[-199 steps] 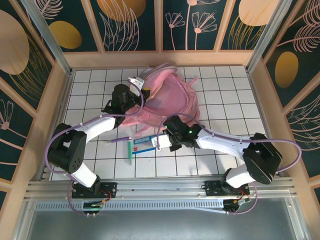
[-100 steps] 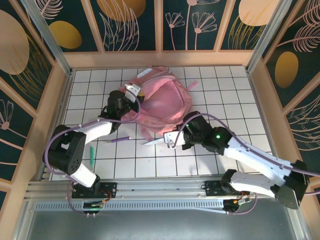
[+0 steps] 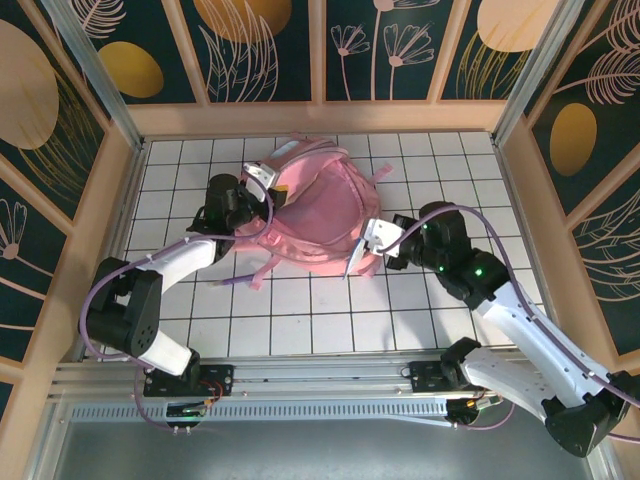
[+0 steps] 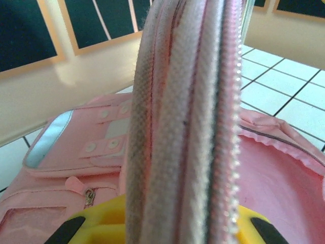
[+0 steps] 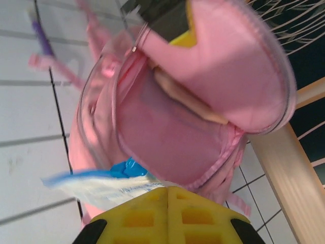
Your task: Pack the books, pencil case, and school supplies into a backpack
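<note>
Gripping the backpack (image 3: 320,215) by its zipped rim, the left claw (image 3: 268,186) was closed tight on the fabric and held the flap up, so the mouth gaped toward the right arm. From the left wrist, the rim ran upright between the yellow fingers (image 4: 104,223), pinched with no gap. The right claw (image 3: 362,254) hung just beside the near right edge of the opening, its fingers pressed together on one end of the white-and-blue packet (image 3: 353,264). From the right wrist, the packet stuck out leftward across the backpack's lip, not yet inside. A long peach pouch (image 5: 189,99) lay within, under the raised flap, though blurred. The backpack sat on the tiled surface (image 3: 300,320) toward the back, straps trailing forward, and a purple stick (image 3: 224,283) lay near them.
</note>
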Tool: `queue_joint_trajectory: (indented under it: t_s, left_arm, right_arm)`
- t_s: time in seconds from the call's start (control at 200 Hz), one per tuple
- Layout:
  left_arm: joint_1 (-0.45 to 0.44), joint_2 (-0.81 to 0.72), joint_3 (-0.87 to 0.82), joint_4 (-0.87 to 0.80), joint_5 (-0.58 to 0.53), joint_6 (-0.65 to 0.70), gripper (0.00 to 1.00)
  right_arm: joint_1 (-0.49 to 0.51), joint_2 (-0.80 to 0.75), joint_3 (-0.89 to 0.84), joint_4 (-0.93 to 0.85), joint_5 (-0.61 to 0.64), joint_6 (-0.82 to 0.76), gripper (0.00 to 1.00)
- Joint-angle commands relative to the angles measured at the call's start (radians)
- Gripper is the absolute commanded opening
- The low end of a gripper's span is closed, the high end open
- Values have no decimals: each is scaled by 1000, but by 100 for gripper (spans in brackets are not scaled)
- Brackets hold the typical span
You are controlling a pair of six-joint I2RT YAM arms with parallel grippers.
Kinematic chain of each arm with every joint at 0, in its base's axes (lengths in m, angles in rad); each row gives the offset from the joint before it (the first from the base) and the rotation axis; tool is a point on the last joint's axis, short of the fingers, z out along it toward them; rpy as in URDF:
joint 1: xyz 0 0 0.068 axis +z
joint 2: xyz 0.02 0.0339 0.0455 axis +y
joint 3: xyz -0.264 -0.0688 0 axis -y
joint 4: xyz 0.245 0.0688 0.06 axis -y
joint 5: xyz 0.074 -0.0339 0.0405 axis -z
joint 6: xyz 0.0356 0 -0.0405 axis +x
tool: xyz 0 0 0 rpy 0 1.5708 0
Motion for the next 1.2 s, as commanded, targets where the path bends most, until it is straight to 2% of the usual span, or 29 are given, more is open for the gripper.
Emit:
queue_joint_trajectory:
  t_s: [0.0, 0.13, 0.27, 0.5, 0.631, 0.796, 0.961, 1.076, 1.196]
  left_arm:
    - [-1, 1, 55, 56, 95, -69, 0]
    - [-2, -2, 60, 68, 92, -93, 0]
    - [-1, -2, 74, 72, 89, -119, 0]
    - [-2, 8, 98, 67, 87, -164, 0]
    - [-2, 3, 112, 70, 91, -181, 0]
    - [-2, 4, 124, 70, 101, -199, 0]
    - [-2, 10, 125, 79, 99, -219, 0]
    - [-2, 6, 124, 88, 94, -227, 0]
    - [-1, 5, 154, 83, 93, -227, 0]
  right_arm:
    - [-5, 25, 59, 204, -12, 208, 0]
    - [-5, 73, 77, 364, 105, 399, 0]
    - [-8, 146, 96, 435, 261, 615, 0]
    - [-30, 203, 33, 564, 178, 965, 0]
    - [-39, 252, 71, 530, 274, 1079, 0]
    - [-58, 320, 130, 463, 304, 1116, 0]
    - [-70, 334, 93, 509, 266, 1213, 0]
    - [-71, 320, 25, 564, 256, 1161, 0]
    - [-71, 321, -37, 578, 359, 1075, 0]
